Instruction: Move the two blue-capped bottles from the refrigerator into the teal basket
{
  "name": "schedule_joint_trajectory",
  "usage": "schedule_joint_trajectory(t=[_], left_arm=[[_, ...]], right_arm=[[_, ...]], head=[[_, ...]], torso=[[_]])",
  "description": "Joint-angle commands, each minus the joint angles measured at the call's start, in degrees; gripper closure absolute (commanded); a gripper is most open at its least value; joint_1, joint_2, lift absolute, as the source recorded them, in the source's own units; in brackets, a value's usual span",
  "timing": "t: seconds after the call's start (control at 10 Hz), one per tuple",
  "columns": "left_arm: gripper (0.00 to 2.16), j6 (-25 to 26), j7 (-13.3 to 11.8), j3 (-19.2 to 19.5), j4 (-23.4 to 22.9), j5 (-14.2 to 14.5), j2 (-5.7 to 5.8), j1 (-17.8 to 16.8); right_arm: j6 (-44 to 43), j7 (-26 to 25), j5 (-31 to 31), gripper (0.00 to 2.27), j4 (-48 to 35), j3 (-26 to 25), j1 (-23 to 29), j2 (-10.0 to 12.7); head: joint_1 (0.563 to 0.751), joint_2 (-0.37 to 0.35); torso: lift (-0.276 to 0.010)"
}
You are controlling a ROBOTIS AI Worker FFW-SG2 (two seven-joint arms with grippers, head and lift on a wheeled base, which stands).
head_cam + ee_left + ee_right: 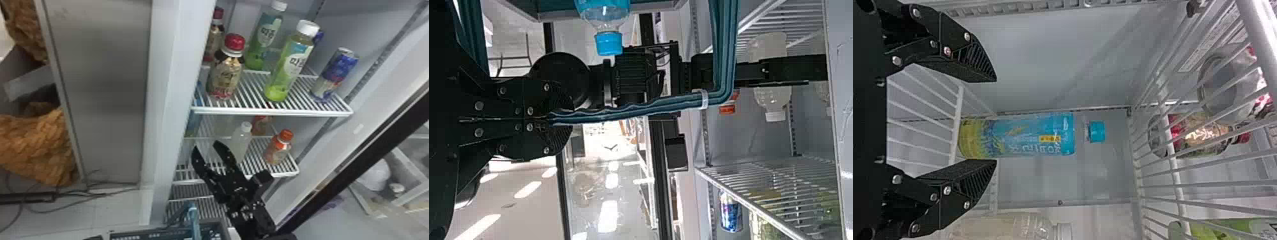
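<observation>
In the head view my right gripper (205, 147) is at a refrigerator shelf (271, 175), fingers parted. Left wrist: left gripper (560, 121) clenched on the basket handle (639, 111), one blue-capped bottle (608, 30) apparently inside. Right wrist: the second bottle (1025, 136) stands ahead; I judge I should advance, then grasp.

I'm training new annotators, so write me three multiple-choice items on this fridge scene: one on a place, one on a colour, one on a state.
1. Where is the blue-capped bottle with the blue-and-yellow label?
A) On the floor
B) On a white wire shelf
C) Atop a cabinet

2. What colour is the cap of the squat, gold-labelled bottle at the upper shelf's front?
A) White
B) Green
C) Red

3. How are the right gripper's jaws?
A) Open
B) Shut on a can
C) Shut, empty

Key:
1 B: its base meets the wires.
2 C: the head view shows red.
3 A: a wide gap parts them.
</observation>
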Motion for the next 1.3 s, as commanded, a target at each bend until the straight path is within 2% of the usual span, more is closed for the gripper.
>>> schedule_joint_trajectory(t=[0.0,0.5,0.7,1.2], left_arm=[[1.13,0.0,0.0,0.0,0.0,0.0,0.0,0.0],[1.13,0.0,0.0,-0.1,0.0,0.1,0.0,-0.1],[1.13,-0.3,0.0,-0.1,0.0,0.1,-0.09,-0.3],[1.13,-0.6,0.1,-0.1,0.0,0.1,-0.09,-0.5]], right_arm=[[-0.9,-0.7,0.0,0.48,2.6,0.7,-1.8,0.0],[-4.1,-4.6,-1.1,0.46,9.9,3.9,-8.2,-0.1],[-4.3,-6.0,-3.5,0.45,11.7,7.1,-10.3,-0.9],[-6.0,-9.9,-3.8,0.38,16.0,10.2,-15.5,-1.6]], head=[[0.695,-0.35],[0.695,-0.35],[0.695,-0.35],[0.695,-0.35]], torso=[[-0.157],[-0.157],[-0.157],[-0.157]])
